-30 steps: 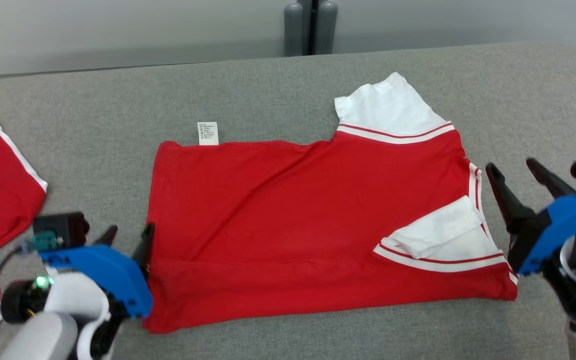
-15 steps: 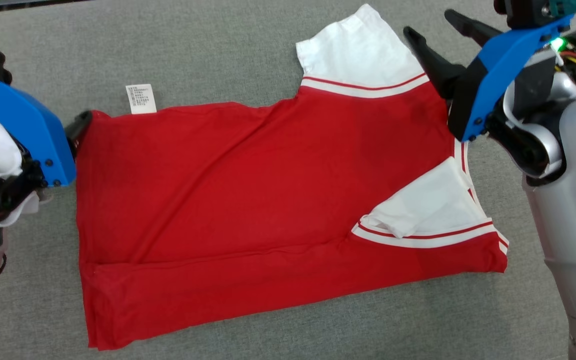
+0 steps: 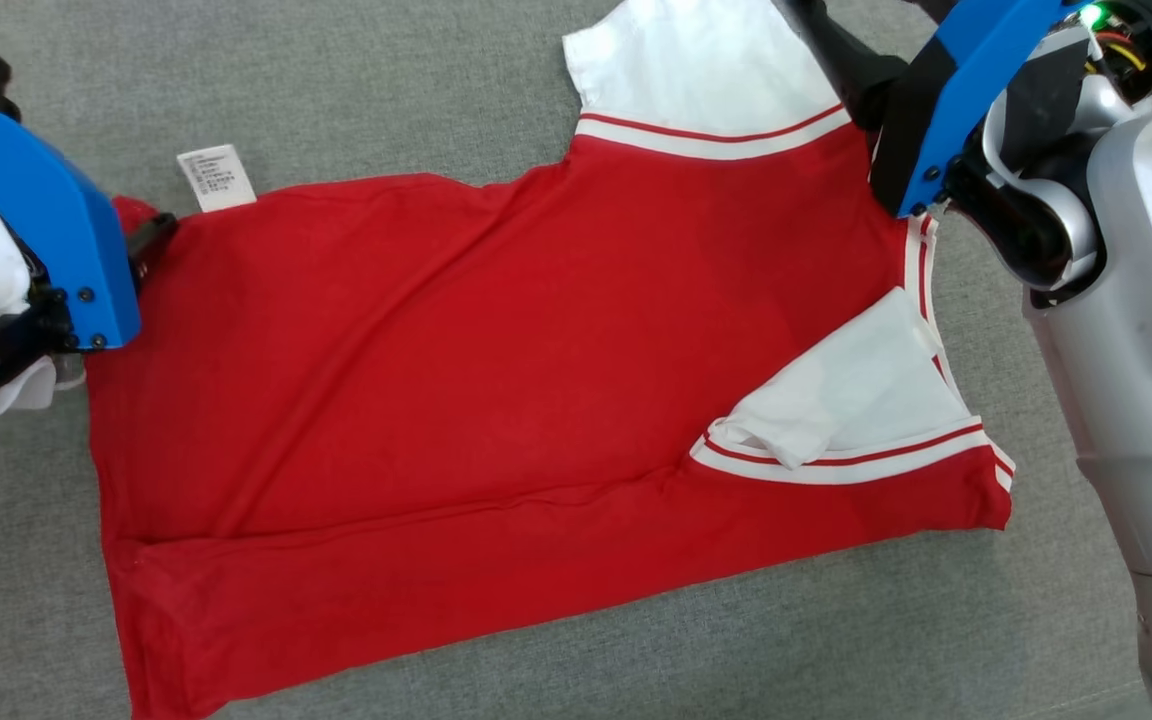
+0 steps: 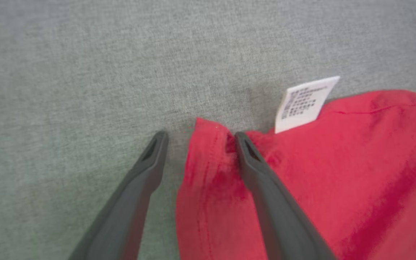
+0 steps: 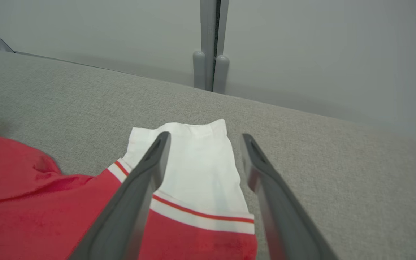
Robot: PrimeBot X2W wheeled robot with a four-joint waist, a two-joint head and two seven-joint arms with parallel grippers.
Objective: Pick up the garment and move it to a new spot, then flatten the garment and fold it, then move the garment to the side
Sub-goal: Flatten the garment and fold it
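Red short-sleeved garment with white, red-striped sleeves (image 3: 496, 380): lies spread on the grey fabric-covered table (image 3: 386, 80), mostly flat. A few long creases run across the body, and one band is folded along the near side. The hem end is toward the robot's left, the sleeve end toward its right.

Far white sleeve (image 3: 696, 70): lies flat and points toward the table's far edge, stopping short of it in the right wrist view. Near white sleeve (image 3: 856, 385): folded inward over the red body, its cuff crumpled.

White printed care label (image 3: 216, 178): sticks out from the far hem edge onto bare table, near the garment's far left corner.

Left end effector (image 4: 200, 136): wide open, nothing gripped. It is down at the far left corner of the garment and straddles it. One dark finger is on the bare table just outside the hem. The other rests on the red cloth, which bunches slightly beside it. The corner's tip sits between the two fingers.

Right end effector (image 5: 205, 136): wide open, nothing gripped. Its fingers point over the far white sleeve, one on each side of its width. The tips do not touch the cloth.

Grey wall with a vertical grey post (image 5: 211, 68) stands behind the table's far edge.
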